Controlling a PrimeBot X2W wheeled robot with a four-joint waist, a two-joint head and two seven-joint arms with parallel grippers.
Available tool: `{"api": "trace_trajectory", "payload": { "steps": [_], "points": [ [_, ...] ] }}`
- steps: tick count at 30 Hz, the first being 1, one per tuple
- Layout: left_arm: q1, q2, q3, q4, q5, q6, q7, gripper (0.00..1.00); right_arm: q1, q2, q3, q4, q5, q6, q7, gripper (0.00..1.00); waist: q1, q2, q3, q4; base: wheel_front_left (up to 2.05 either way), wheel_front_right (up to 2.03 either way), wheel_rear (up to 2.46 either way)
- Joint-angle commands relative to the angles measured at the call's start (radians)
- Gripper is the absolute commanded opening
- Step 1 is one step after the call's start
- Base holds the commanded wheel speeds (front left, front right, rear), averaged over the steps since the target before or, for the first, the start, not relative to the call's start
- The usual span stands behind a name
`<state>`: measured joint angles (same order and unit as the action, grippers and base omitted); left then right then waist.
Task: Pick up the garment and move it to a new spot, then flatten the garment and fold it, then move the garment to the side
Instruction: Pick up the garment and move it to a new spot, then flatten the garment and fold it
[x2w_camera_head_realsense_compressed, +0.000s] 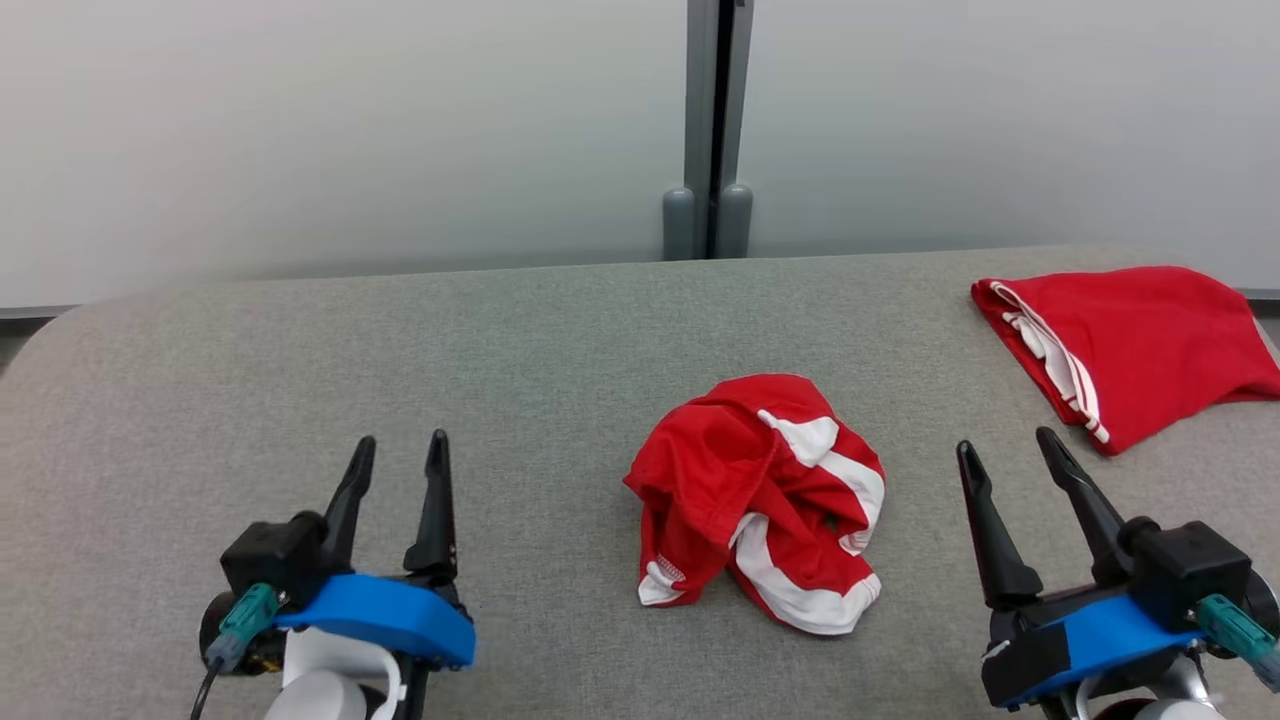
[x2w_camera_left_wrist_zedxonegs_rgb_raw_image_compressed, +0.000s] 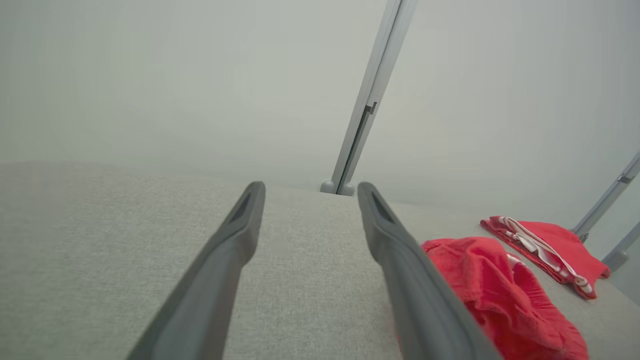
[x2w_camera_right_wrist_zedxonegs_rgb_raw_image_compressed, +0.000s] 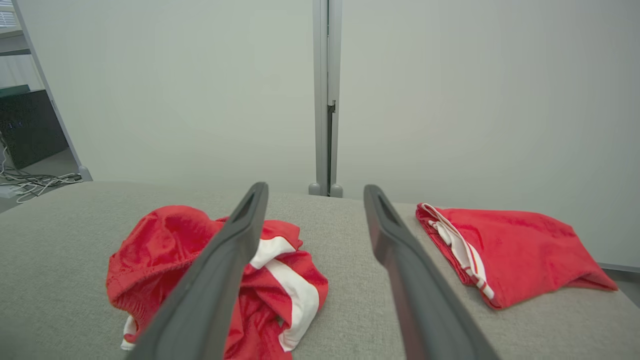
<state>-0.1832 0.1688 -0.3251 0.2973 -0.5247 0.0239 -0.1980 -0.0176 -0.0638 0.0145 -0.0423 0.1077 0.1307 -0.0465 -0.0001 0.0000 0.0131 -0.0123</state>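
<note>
A crumpled red garment (x2w_camera_head_realsense_compressed: 762, 500) with white stripes lies in a heap on the grey table (x2w_camera_head_realsense_compressed: 540, 340), a little right of the middle. It also appears as the red garment (x2w_camera_left_wrist_zedxonegs_rgb_raw_image_compressed: 500, 295) at the left wrist view's lower right and the red garment (x2w_camera_right_wrist_zedxonegs_rgb_raw_image_compressed: 165, 255) partly behind a finger in the right wrist view. My left gripper (x2w_camera_head_realsense_compressed: 397, 452) stands open at the lower left, well clear of the heap. My right gripper (x2w_camera_head_realsense_compressed: 1003, 446) stands open at the lower right, to the heap's right. Nothing is between either pair of fingers.
A second red garment (x2w_camera_head_realsense_compressed: 1125, 345), folded flat with white trim, lies at the table's far right; the folded garment (x2w_camera_right_wrist_zedxonegs_rgb_raw_image_compressed: 505, 250) also appears in the right wrist view. A pale partition wall with a grey post (x2w_camera_head_realsense_compressed: 712, 130) stands behind the table.
</note>
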Motion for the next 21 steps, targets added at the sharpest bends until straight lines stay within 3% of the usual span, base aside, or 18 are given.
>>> {"api": "trace_trajectory", "payload": {
  "steps": [1, 9, 21],
  "points": [
    [0.02, 0.014, 0.012, -0.013, 0.018, 0.018, -0.015, 1.0, 0.019, -0.002, -0.013, 0.004, 0.0, 0.0, -0.001, 1.0, 0.0001, 0.0, -0.003, 0.009, 0.0, 0.0, 0.0],
    [0.128, 0.079, 0.04, -0.098, 0.08, 0.096, -0.043, 1.0, 0.056, 0.006, -0.069, 0.019, -0.002, 0.0, -0.001, 1.0, 0.0001, 0.0, -0.025, 0.044, 0.0, 0.0, 0.0],
    [0.207, 0.138, 0.007, -0.171, 0.111, 0.085, -0.038, 1.0, 0.089, 0.012, -0.1, 0.061, 0.002, 0.0, 0.014, 1.0, 0.0001, 0.0, -0.044, 0.032, 0.0, 0.0, 0.0]
  ]
}}
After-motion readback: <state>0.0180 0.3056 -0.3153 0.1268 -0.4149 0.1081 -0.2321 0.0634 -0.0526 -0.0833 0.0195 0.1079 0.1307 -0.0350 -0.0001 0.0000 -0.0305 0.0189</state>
